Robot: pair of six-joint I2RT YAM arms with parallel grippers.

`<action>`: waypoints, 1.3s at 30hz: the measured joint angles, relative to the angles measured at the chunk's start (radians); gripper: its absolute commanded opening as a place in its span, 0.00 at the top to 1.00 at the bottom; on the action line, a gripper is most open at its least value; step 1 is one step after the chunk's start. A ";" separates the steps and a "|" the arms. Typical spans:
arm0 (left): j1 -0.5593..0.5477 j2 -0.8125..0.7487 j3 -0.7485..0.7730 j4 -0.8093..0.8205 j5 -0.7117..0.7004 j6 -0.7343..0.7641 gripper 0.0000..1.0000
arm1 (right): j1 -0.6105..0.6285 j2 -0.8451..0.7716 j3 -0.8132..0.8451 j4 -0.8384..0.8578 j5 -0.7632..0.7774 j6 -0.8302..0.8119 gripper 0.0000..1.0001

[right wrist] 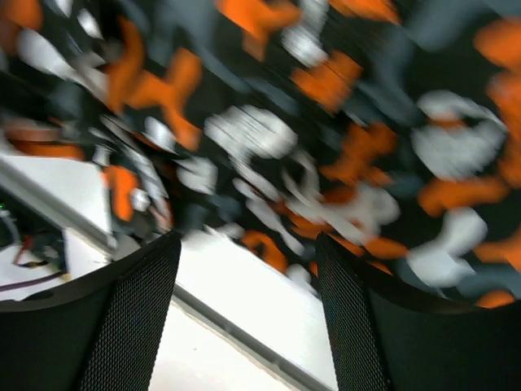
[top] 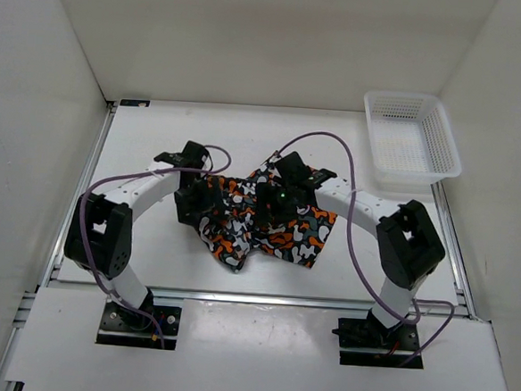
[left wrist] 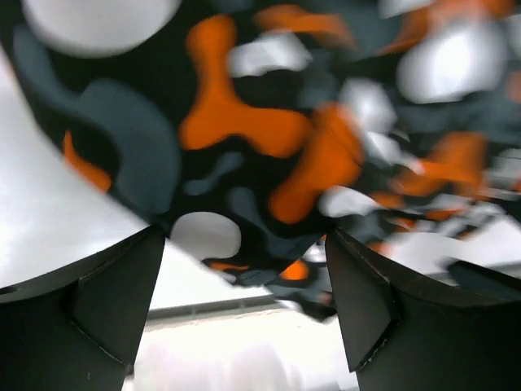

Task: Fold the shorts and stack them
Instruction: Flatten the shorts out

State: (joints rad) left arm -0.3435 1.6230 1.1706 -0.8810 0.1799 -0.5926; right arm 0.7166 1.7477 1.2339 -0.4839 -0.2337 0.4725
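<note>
Shorts [top: 272,228] lay crumpled on the table [top: 148,143] between your two arms, well apart from the white mesh basket [top: 410,142] at the far right corner. Your left gripper [left wrist: 244,301] stood wide open, nothing between its fingers, camouflage cloth just beyond the tips. Your right gripper [right wrist: 248,301] stood open and empty too, over the cloth's edge. Fingertip contact with fabric: could not tell; right wrist view blurred.

One pair of shorts [top: 280,242] is seen. One basket [top: 403,98] is counted. Two arms are counted, a left arm [top: 144,192] and a right arm [top: 367,207].
</note>
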 measured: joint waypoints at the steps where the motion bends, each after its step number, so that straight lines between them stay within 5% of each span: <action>1: 0.000 0.000 -0.034 -0.002 -0.009 -0.010 0.13 | 0.005 0.023 0.020 0.011 -0.015 0.000 0.28; 4: 0.000 0.000 -0.100 -0.005 -0.026 -0.035 0.33 | 0.008 0.079 0.058 0.023 -0.046 0.000 0.36; 5: 0.000 0.000 -0.108 -0.007 -0.031 -0.042 0.66 | 0.008 0.104 0.076 0.023 -0.056 0.000 0.39; 6: 0.000 0.000 -0.109 -0.004 -0.040 -0.043 0.89 | 0.008 0.148 0.104 0.023 -0.064 0.006 0.67; 10: 0.010 -0.002 -0.109 0.006 -0.050 -0.043 0.90 | 0.002 0.197 0.137 0.012 -0.056 0.019 1.00; 16: 0.106 -0.029 0.025 -0.077 -0.081 0.002 0.90 | -0.068 0.196 0.254 -0.020 -0.045 0.019 1.00; 23: 0.271 -0.002 0.592 -0.193 -0.091 0.084 0.90 | -0.208 0.170 0.692 -0.145 0.013 -0.035 1.00; 27: 0.351 0.002 0.868 -0.220 -0.051 0.106 0.90 | -0.269 0.008 0.776 -0.146 0.063 -0.089 1.00; 39: 0.394 -0.146 0.915 -0.279 0.076 0.114 0.90 | -0.296 -0.475 0.565 -0.155 0.113 -0.178 1.00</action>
State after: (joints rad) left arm 0.0502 1.4769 2.0857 -1.1603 0.2558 -0.4786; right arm 0.4206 1.2728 1.7988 -0.6392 -0.1204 0.2947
